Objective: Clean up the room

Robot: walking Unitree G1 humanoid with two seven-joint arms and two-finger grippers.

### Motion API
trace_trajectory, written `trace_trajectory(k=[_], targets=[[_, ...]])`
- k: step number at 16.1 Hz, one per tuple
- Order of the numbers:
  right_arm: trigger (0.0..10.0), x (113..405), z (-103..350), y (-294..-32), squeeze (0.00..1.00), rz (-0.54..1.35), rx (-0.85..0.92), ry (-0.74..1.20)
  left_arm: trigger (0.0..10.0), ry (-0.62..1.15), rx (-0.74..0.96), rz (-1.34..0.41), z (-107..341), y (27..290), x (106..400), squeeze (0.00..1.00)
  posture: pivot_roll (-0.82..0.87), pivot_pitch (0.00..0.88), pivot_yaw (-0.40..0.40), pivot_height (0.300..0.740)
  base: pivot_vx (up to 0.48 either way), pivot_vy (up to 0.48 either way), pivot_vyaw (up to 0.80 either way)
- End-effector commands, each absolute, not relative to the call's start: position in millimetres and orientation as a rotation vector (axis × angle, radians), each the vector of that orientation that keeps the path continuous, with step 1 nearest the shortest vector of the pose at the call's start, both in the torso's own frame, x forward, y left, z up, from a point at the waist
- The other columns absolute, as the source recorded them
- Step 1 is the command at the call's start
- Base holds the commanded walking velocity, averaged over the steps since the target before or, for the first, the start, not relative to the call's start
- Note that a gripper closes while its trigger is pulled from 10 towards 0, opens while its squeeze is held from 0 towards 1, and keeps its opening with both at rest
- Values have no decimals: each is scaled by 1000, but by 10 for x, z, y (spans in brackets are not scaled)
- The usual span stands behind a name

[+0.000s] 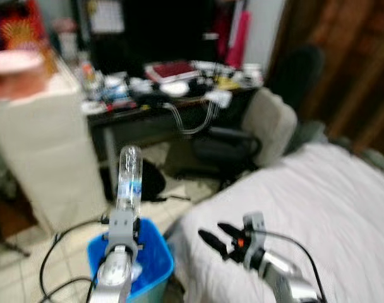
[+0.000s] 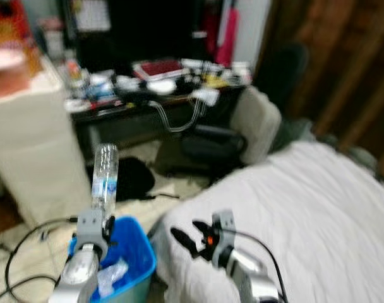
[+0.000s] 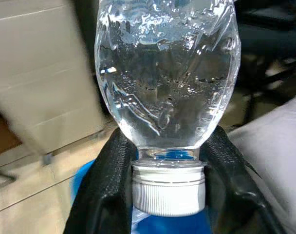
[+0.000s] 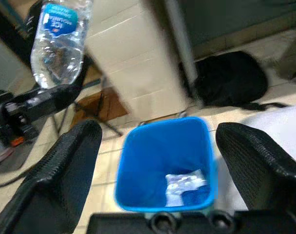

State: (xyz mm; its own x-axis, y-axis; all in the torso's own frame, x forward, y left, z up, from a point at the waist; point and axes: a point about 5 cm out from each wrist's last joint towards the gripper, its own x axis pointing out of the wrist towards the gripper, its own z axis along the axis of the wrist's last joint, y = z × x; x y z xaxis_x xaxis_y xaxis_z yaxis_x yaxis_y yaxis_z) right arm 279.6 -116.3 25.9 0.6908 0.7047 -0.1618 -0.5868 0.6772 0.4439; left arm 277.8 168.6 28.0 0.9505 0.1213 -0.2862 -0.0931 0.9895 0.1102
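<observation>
My left gripper (image 1: 124, 222) is shut on the neck of a clear plastic water bottle (image 1: 129, 178), held upside down with its white cap (image 3: 168, 190) between the black fingers (image 3: 105, 195). It hangs directly above a blue bin (image 1: 154, 255) on the tiled floor. In the right wrist view the bottle's blue label (image 4: 59, 15) shows, and the bin (image 4: 138, 165) holds a crumpled plastic wrapper (image 4: 187, 183). My right gripper (image 1: 216, 238) stands open over the near edge of the white bed (image 1: 318, 202), with nothing between its fingers.
A beige cabinet (image 1: 40, 145) stands at left. Behind is a cluttered dark desk (image 1: 160, 95) with a grey office chair (image 1: 261, 129) and a black bag (image 1: 151, 180) beneath. Black cables (image 1: 53, 252) trail on the floor by the bin.
</observation>
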Motion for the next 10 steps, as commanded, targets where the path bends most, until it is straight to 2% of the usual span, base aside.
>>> trace_trajectory(k=[1,4,6,9,10], targets=[[10000,2793,276,-1178,0,748,373,329,10000,293,107,117,293,1696,2806,0,144,33,-82,740,0,0,0],[10000,2745,230,-1171,0,770,356,356,10000,418,136,104,131,1765,2904,0,142,46,-100,740,0,0,740],[10000,2740,215,-1168,0,785,332,369,10000,463,124,111,128,1861,3015,0,128,47,-110,740,0,0,0],[10000,2753,258,-1213,0,783,324,356,10000,429,117,95,355,2005,3259,0,88,55,-111,740,0,0,0],[10000,2753,258,-1213,0,783,324,356,10000,429,117,95,355,2005,3259,0,88,55,-111,740,0,0,0]])
